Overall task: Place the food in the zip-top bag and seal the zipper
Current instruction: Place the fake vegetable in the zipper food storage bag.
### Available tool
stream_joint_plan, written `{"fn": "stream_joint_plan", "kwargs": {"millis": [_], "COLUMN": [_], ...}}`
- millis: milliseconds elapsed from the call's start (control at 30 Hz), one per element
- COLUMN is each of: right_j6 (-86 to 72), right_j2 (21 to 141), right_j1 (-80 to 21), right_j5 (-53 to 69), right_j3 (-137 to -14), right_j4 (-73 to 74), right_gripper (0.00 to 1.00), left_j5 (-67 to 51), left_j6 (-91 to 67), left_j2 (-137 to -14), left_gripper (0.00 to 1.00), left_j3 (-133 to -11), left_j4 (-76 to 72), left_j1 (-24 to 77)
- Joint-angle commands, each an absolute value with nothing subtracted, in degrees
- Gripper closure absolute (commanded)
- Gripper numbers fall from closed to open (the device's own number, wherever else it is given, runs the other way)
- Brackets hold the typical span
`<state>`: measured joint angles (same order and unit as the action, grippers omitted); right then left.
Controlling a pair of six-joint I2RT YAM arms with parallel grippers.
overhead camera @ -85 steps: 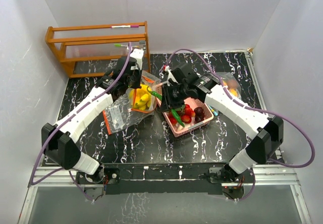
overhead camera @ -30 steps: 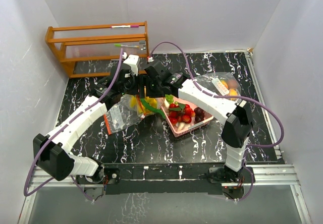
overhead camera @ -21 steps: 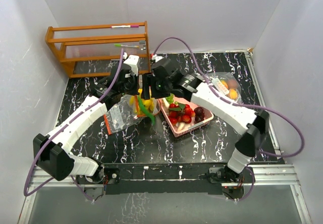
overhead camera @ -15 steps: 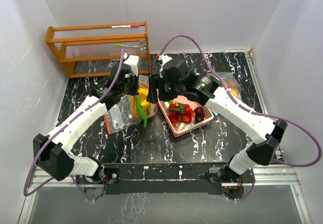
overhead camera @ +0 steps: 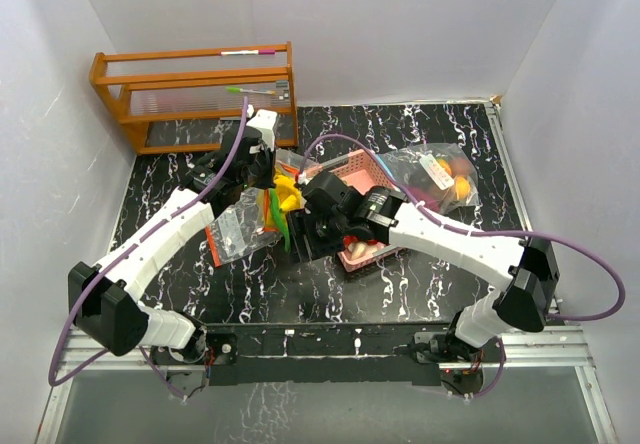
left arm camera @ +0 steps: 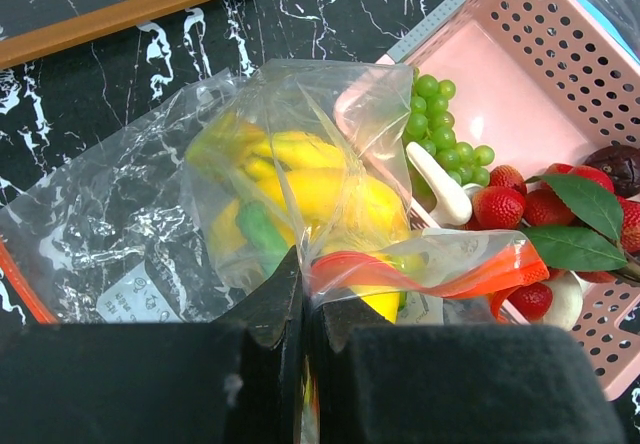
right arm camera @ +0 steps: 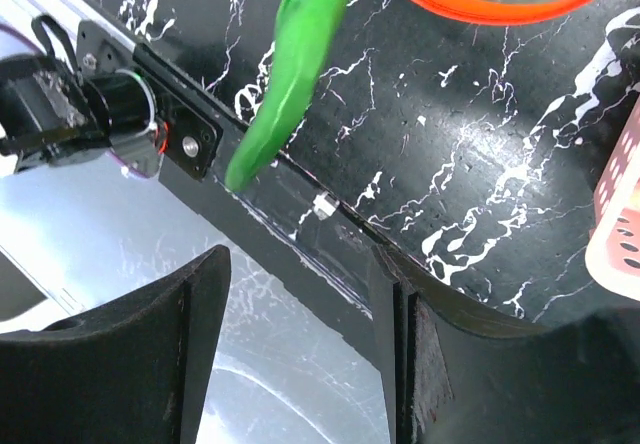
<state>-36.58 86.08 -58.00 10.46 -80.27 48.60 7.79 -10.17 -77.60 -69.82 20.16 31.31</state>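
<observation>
**1. Left gripper (left arm camera: 305,276).** You saw its fingers (left arm camera: 268,302) clenched on the rim of the zip-top bag (left arm camera: 150,214). The jaws were pressed together over the orange zipper strip (left arm camera: 440,270).
- Directly beyond the fingertips, inside the clear film, lay the yellow banana bunch (left arm camera: 320,189).
- Right of the fingers, past the bag mouth, stood the pink tray (left arm camera: 520,84).
- The tray held green grapes (left arm camera: 440,132), red berries (left arm camera: 500,207), green leaves (left arm camera: 588,202) and a dark plum (left arm camera: 616,164).
- In the left wrist view the bag's open edge overlapped the tray's near corner. You could not tell whether the two touched.

**2. Right gripper (right arm camera: 300,264).** You saw its fingers (right arm camera: 150,334) released and spread wide, with nothing between them.
- Just beyond the fingertips, a long green piece (right arm camera: 300,54) slanted over the black marbled table (right arm camera: 480,164).
- The upper end of the green piece left the frame beside the bag's orange rim. Its lower tip pointed toward the table's near edge.
- A corner of the pink tray showed at the right of the fingers.
- In the top view the green piece sat at the bag mouth, between the two grippers. You could not tell whether its upper end was inside the bag.

**3. Farther out.**
- Beyond the tray, on the far side from the right fingers, lay a second bag (overhead camera: 440,174) with orange pieces in it.
- Beyond the left fingers, at the far left of the table, stood a wooden rack (overhead camera: 190,94).
</observation>
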Motion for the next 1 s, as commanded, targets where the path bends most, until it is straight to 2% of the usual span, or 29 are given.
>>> {"fn": "stream_joint_plan", "kwargs": {"millis": [0, 233, 733, 867, 967], "right_j6": [-41.7, -43.6, -43.4, -43.1, -43.1], "right_j2": [82.9, 81.2, 87.2, 88.3, 88.8], "right_j1": [-57.5, -56.9, -55.4, -55.4, -55.3], "right_j5": [8.0, 3.7, 7.5, 7.8, 7.5], "right_j3": [-79.0, -75.4, -75.5, -75.5, -75.3], "right_j4": [38.5, 28.7, 26.7, 25.7, 25.1], "right_gripper": [0.41, 0.40, 0.42, 0.44, 0.50], "left_j5": [8.0, 7.7, 7.8, 7.8, 7.6], "left_j6": [-9.8, -10.0, -10.0, -10.0, -10.0], "left_j2": [-76.6, -75.5, -74.3, -74.0, -73.7], "left_gripper": [1.00, 1.00, 1.00, 1.00, 1.00], "left_j3": [-70.5, -70.2, -69.1, -69.0, -68.9], "left_j4": [18.5, 18.7, 18.5, 18.8, 18.8], "left_j1": [31.5, 31.5, 31.5, 31.6, 31.5]}}
